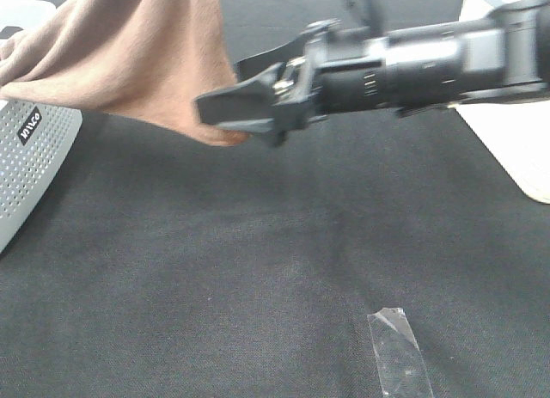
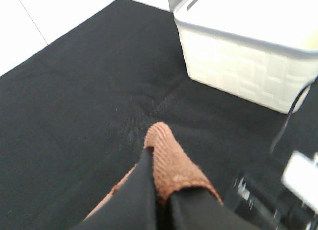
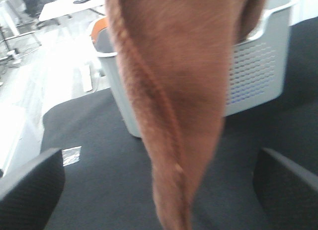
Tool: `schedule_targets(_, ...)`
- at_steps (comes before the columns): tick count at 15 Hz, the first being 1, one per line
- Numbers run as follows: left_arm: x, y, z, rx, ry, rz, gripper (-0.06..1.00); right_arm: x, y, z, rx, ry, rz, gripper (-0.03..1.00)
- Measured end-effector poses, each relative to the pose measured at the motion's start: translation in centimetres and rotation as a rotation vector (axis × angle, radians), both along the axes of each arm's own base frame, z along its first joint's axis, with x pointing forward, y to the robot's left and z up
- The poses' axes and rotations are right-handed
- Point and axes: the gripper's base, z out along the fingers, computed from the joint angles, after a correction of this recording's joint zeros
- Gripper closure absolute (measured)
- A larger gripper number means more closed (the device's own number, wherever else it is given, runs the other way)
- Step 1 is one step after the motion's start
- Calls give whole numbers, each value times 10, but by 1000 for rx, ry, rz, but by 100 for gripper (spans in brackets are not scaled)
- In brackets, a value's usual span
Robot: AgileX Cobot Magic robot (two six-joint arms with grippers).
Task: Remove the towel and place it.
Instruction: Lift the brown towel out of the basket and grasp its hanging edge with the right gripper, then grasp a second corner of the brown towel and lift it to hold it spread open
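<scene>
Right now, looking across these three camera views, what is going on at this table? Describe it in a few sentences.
The left gripper is shut on a fold of the brown towel and holds it up over the black cloth, near the grey perforated basket. The right gripper is open, with the hanging towel between its fingers but not clamped. The towel has not yet been laid down anywhere.

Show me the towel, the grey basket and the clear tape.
towel (image 3: 179, 91): right wrist view, middle of hanging cloth.
grey basket (image 3: 253, 76): right wrist view, perforated wall.
clear tape (image 1: 398, 353): exterior high view, its middle.
</scene>
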Motion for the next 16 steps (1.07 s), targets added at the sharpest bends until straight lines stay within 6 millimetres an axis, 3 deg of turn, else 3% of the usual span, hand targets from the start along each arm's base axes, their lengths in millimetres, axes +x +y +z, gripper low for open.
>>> schedule_targets(3, -1, -2, 1, -43, 14, -7, 94, 6, 10, -2, -31, -13, -18, 2)
schedule_targets(5, -1, -2, 1, -48, 16, -8, 94, 9, 10, -1, -41, -21, -37, 10)
schedule_targets(7, -1, -3, 2, -52, 19, -10, 94, 9, 10, -1, -42, -21, -36, 44)
schedule_targets(9, -1, -3, 2, -54, 20, -11, 94, 10, 10, -2, -48, -3, -55, 88)
schedule_targets(10, -1, -3, 2, -54, 20, -11, 94, 10, 10, -2, -47, 7, -60, 97)
schedule_targets(13, -2, -3, 1, -50, 28, -12, 94, 10, 10, -2, -43, 32, -69, 97)
schedule_targets(16, -2, -3, 0, -44, 38, -15, 94, 11, 8, -4, -48, 167, -128, 97)
